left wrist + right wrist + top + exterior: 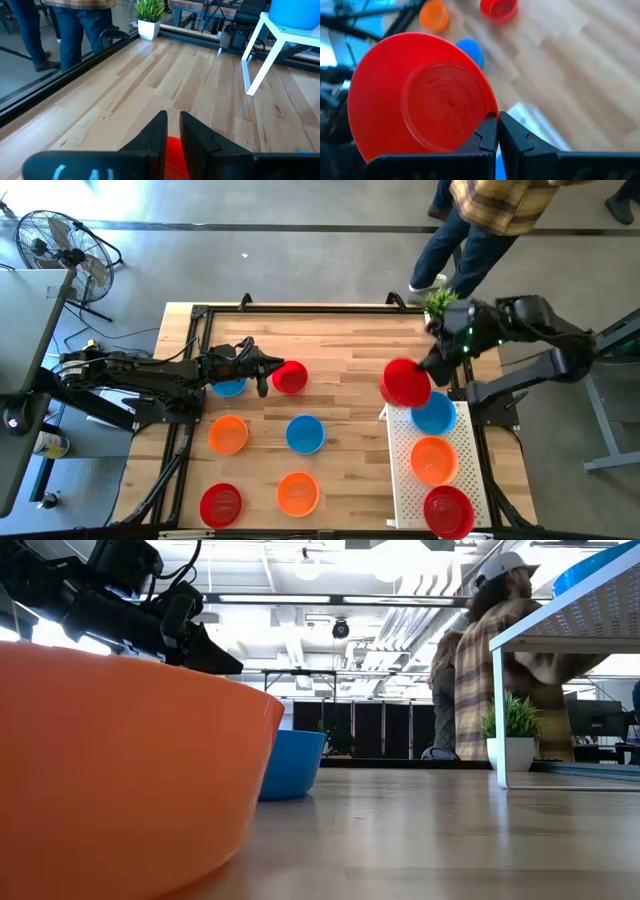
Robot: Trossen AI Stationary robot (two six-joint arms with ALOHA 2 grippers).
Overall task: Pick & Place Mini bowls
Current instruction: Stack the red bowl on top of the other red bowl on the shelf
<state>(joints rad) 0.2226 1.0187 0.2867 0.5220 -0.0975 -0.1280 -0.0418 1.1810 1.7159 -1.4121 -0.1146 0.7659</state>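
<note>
My right gripper (497,131), clamped on the rim of a red bowl (405,383), holds it above the white tray (402,470), just before the blue bowl (436,414). My left gripper (172,131) hovers near another red bowl (291,377) on the worktop (350,345).

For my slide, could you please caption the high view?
Right gripper carries a red mini bowl toward the white tray.

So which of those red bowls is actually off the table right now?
The red bowl pinched by its rim in the right gripper, held tilted by the white tray's end. The other red bowls rest on the table or tray.
</note>
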